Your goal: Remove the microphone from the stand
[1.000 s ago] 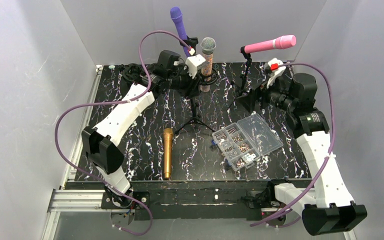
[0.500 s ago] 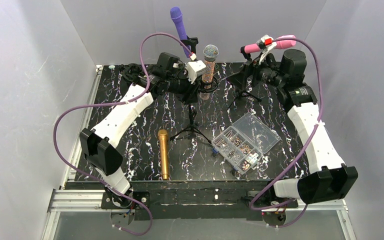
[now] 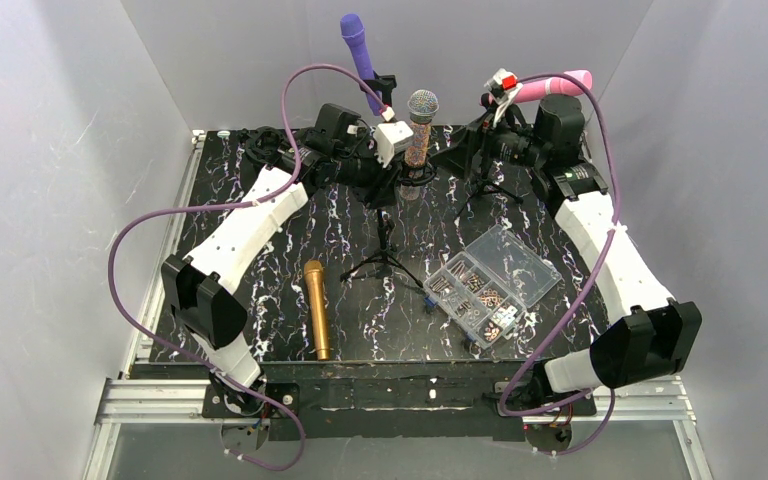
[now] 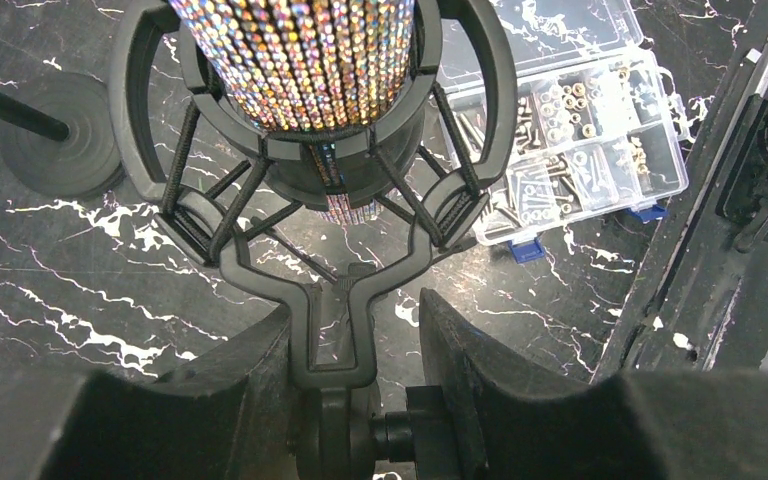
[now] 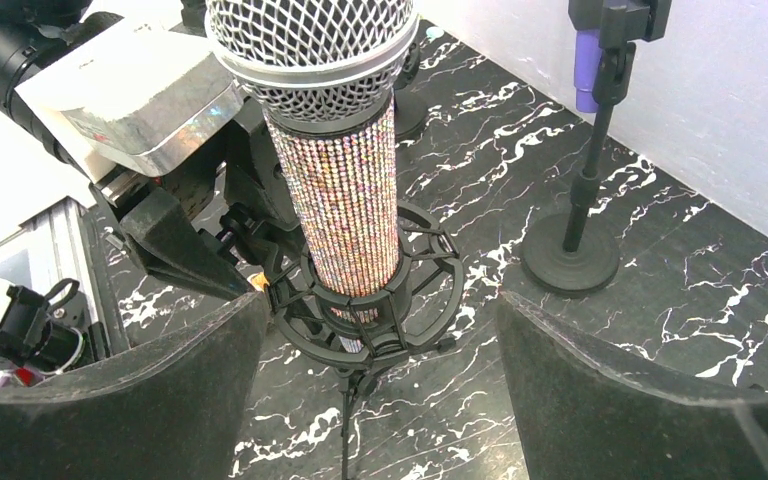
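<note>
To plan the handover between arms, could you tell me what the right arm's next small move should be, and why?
Probably ease the right gripper forward until its open fingers flank the rhinestone microphone above the shock mount, then close. The left gripper clamps the mount's yoke, and the microphone stands centred ahead of the open jaws, untouched.

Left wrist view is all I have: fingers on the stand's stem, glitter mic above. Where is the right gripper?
Observer: The right gripper is open, facing the mic from its right, not touching it.
Operator: What's the mic's top like?
Observer: A silver mesh head, upright above the stand.
Operator: Anything behind?
Observer: A purple mic, held higher and tilted.
</note>
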